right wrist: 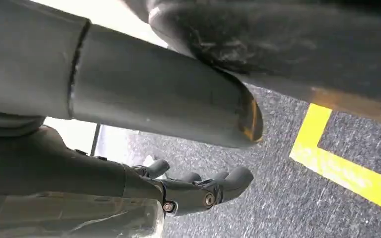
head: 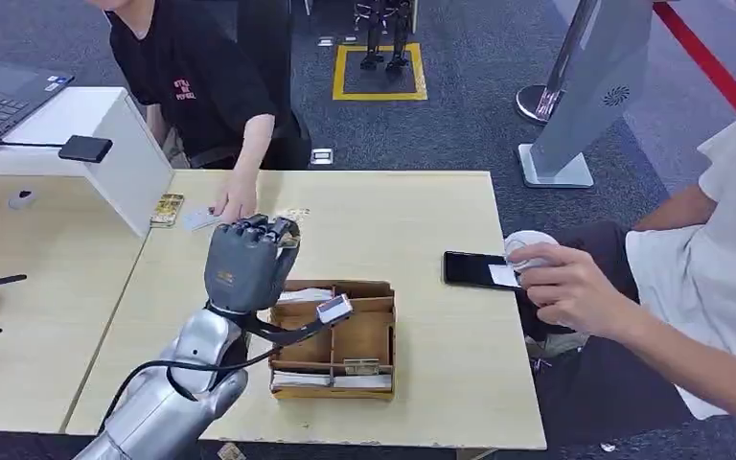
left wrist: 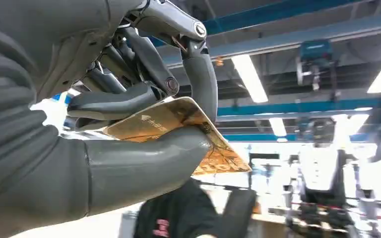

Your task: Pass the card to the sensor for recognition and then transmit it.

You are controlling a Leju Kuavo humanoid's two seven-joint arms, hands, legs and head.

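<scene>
My left hand [head: 244,261] is raised above the table's middle, its back toward me. It pinches a gold-orange patterned card [left wrist: 218,151] between the thumb [left wrist: 144,168] and the fingers [left wrist: 129,99]. In the head view an edge of the card [head: 292,236] peeks out beside the fingers. Just below the hand a wooden divided box [head: 340,345] holds a few flat cards. My right hand [right wrist: 144,114] hangs over grey carpet, fingers loosely curled and holding nothing.
A person in black across the table rests a hand on a pale card [head: 199,219], next to a gold card [head: 167,209]. At the right, a seated person holds a white round device [head: 527,245] over a black phone [head: 470,268]. A white box [head: 125,153] carries a small black device [head: 84,149].
</scene>
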